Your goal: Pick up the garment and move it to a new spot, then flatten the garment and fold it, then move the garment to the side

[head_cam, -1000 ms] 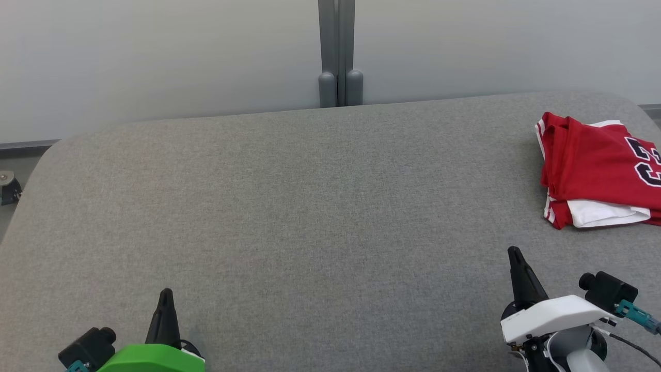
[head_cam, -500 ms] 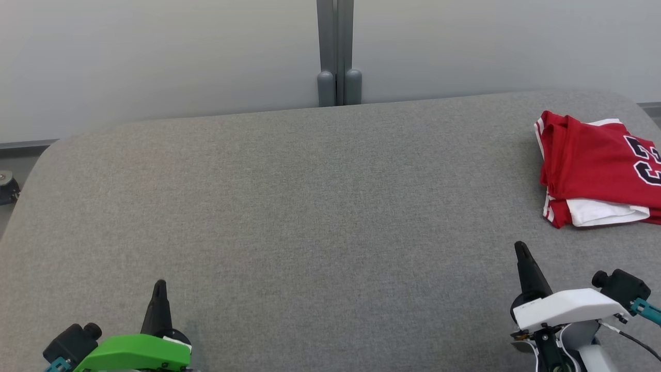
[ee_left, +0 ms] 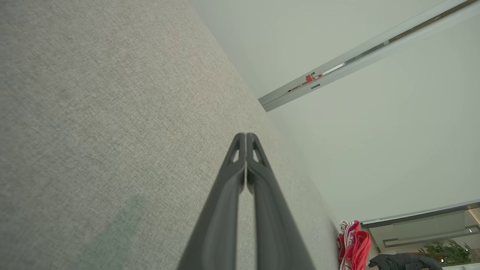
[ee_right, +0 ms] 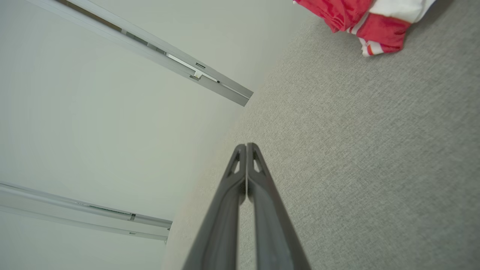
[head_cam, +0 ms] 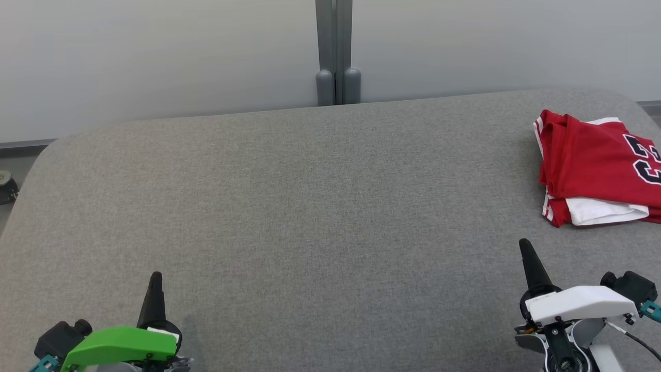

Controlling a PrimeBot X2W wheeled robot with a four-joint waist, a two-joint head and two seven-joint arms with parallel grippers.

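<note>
One folded garment (head_cam: 588,165), one left pincer (head_cam: 155,276), one right pincer (head_cam: 524,244), tips together.

Garment (head_cam: 594,165) on table (head_cam: 310,206), far right; right pincer (head_cam: 524,244) before it, apart; left pincer (head_cam: 155,276) front left.

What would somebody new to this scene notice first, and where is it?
The red garment, a folded jersey with white trim and dark numerals, lies at the far right of the grey fabric table. Next come the two arms at the bottom corners: the left gripper above a bright green cover, the right gripper above a white cover, both shut and apart from the garment.
</note>
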